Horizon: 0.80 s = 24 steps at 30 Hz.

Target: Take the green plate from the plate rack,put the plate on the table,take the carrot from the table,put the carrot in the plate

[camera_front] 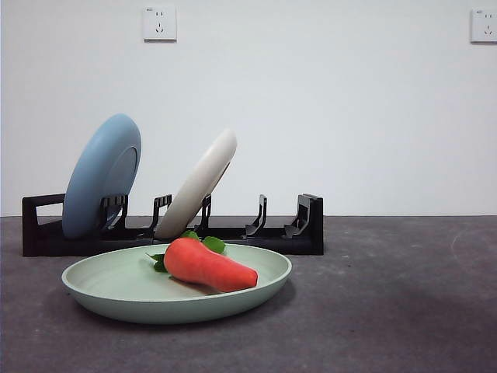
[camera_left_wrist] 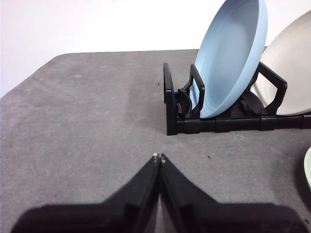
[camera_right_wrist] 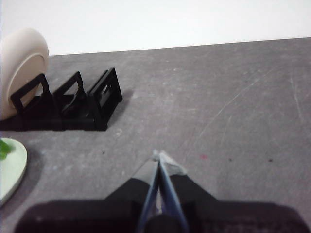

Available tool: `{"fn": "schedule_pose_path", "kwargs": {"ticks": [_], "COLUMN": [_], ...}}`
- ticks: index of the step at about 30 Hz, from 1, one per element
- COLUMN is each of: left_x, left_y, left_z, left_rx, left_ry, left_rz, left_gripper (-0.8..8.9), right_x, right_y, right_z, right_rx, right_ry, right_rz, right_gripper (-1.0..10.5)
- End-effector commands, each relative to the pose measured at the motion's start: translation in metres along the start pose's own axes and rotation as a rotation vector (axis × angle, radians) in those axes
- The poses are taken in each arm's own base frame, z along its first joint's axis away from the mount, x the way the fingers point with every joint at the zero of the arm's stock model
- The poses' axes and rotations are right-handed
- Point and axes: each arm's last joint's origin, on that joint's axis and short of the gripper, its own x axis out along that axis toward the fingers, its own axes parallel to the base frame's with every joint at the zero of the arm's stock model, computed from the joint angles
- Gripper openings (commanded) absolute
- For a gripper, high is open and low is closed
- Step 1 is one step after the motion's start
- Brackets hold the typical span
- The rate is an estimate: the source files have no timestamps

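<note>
Your left gripper point(camera_left_wrist: 159, 156) had its jaws pressed together with nothing between them, hanging over bare table point(camera_left_wrist: 87, 126) a little way out from the loop end of the plate rack point(camera_left_wrist: 171, 104). Your right gripper point(camera_right_wrist: 159, 156) was likewise closed tight and empty, over open table off the rack's other end. Neither arm showed in the front view.

Outward from there, the table was a flat, dark grey, mottled surface with faint pale scratches on the right arm's side, and its far edge met a plain white wall point(camera_front: 326, 101). Two white sockets point(camera_front: 159, 22) sat high on that wall, one cut by the frame's right edge.

The green plate point(camera_front: 109, 284) lay flat on the table just in front of the rack, and the carrot point(camera_front: 208, 265) lay on its side in it, leaves toward the rack. The light blue plate point(camera_front: 101, 175) and the cream-white plate point(camera_front: 198, 185) leaned in the rack's slots.

The left wrist view caught only a sliver of the green plate's rim at the frame edge, the right one a larger piece of the plate with some carrot leaf. The right wrist view was soft, and its cream plate was cropped. The rack's lower front rail was partly hidden behind the green plate.
</note>
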Motion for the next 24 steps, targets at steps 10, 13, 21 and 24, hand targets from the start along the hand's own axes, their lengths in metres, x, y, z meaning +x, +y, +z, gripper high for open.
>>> {"fn": "schedule_pose_path", "kwargs": {"ticks": [10,13,21,24], "left_x": [0.001,0.001,0.001,0.001], "left_y": [0.0,0.0,0.0,0.0], "left_z": [-0.004,-0.004,-0.004,-0.004], "left_rx": [-0.006,-0.006,-0.006,-0.006], "left_ry": [0.005,0.005,0.005,0.005], "left_rz": [0.005,0.005,0.005,0.005], "left_gripper": [-0.03,-0.03,-0.03,-0.03], "right_x": [0.006,0.006,0.006,0.006], "right_y": [-0.003,-0.003,-0.003,-0.003], "right_z": [-0.023,-0.022,-0.022,-0.022], "right_rx": [0.039,0.047,0.046,0.046], "right_ry": [0.026,0.025,0.026,0.026], "right_rz": [-0.015,-0.009,-0.011,-0.01], "right_gripper": [0.0,0.0,0.0,0.0]}}
